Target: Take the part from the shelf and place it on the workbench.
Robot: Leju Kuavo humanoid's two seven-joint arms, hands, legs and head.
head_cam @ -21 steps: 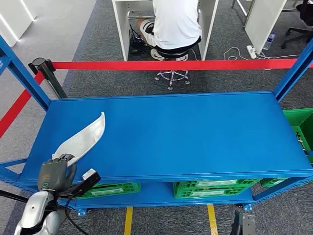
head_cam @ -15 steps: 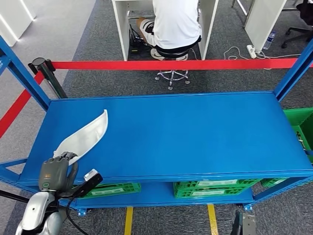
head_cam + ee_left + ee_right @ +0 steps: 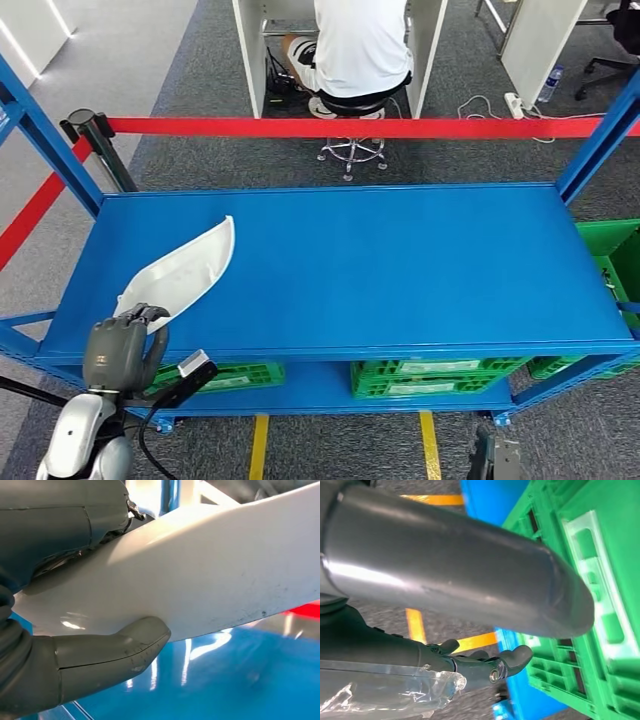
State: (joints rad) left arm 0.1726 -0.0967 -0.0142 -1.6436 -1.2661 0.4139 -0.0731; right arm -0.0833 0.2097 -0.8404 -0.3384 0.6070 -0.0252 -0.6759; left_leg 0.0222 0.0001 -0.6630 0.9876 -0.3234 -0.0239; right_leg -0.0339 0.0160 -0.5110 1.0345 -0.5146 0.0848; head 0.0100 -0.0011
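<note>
A long, curved white part (image 3: 185, 270) lies slanted over the left end of the blue shelf top (image 3: 377, 270). My left hand (image 3: 121, 350) grips its near end at the shelf's front edge. In the left wrist view the grey thumb (image 3: 113, 655) presses under the white part (image 3: 211, 565), and the part's far end hovers above the blue surface. My right hand (image 3: 452, 580) hangs low beside the shelf with its thumb and dark fingers (image 3: 482, 665) stretched out and nothing in them.
Blue uprights (image 3: 45, 150) stand at both shelf ends. Green crates (image 3: 438, 375) sit on the lower level and a green bin (image 3: 615, 260) at the right. A red barrier tape (image 3: 340, 127) runs behind, with a black post (image 3: 87, 130). A person (image 3: 362, 45) sits beyond it.
The part's far tip has swung to the right and farther over the shelf, with my left hand shifting slightly right. The view has tilted a little.
</note>
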